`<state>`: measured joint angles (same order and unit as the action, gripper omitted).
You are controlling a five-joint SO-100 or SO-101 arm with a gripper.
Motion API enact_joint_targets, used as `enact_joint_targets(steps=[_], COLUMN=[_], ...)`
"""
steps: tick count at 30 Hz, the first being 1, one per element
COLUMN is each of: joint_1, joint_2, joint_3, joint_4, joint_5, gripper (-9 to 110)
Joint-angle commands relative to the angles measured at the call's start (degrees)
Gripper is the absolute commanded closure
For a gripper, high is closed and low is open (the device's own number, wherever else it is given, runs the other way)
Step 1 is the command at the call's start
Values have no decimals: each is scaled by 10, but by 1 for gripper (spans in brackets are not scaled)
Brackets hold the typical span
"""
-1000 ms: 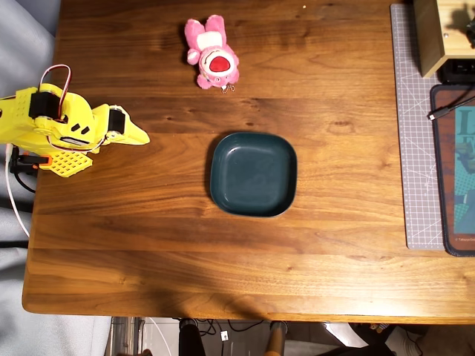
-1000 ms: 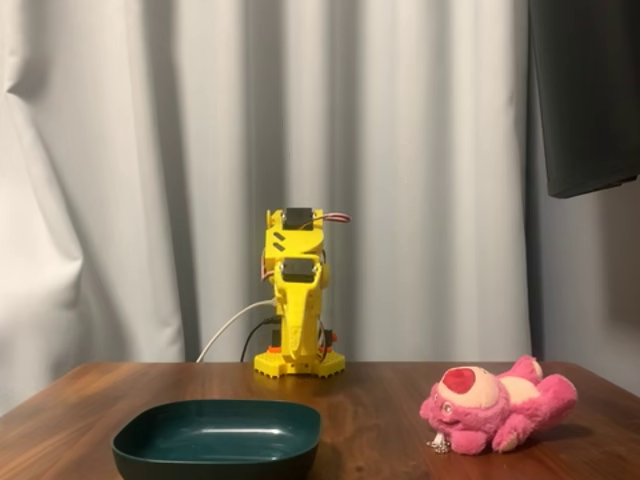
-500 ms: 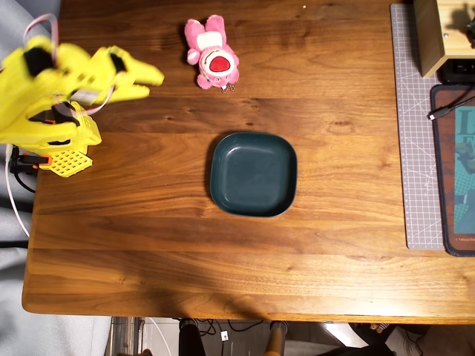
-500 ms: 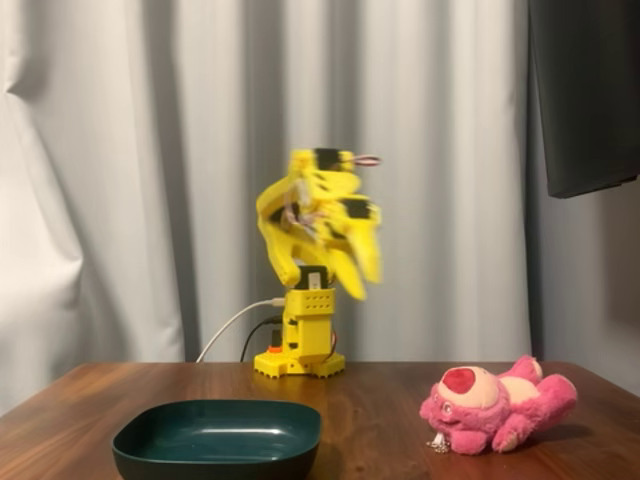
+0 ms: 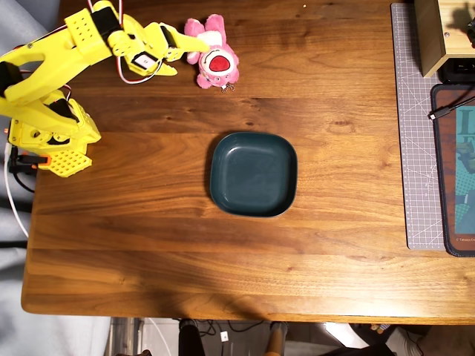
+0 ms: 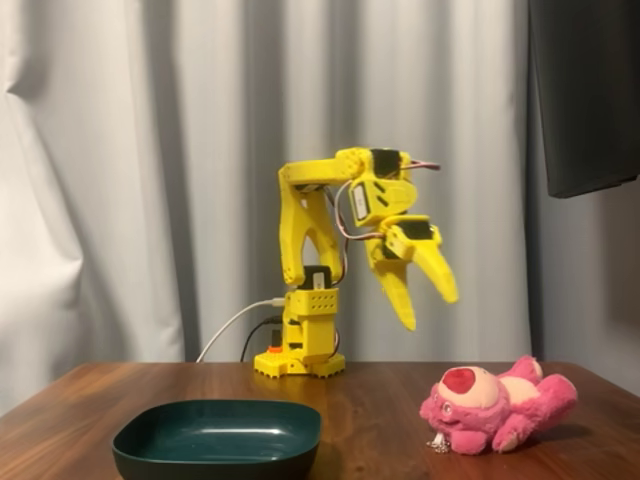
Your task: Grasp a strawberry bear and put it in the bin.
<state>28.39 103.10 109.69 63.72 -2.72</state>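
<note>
Home desk, wooden table (image 5: 223, 252), curtains (image 6: 150, 180), cutting mat (image 5: 415, 148)

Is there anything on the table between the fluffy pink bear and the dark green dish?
No. In the overhead view, only bare wooden table lies between the fluffy pink bear and the dark teal square dish.
</note>
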Motion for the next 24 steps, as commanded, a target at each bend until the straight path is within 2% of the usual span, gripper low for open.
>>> enact_joint_targets(steps=[1,14,24], joint_1=[-15,31,42], joint_2=[-62,-162,-307], joint_3=[-77,-101,-287], joint_4=[2,40,105], joint_5=[6,25,67], gripper=[65,64,64])
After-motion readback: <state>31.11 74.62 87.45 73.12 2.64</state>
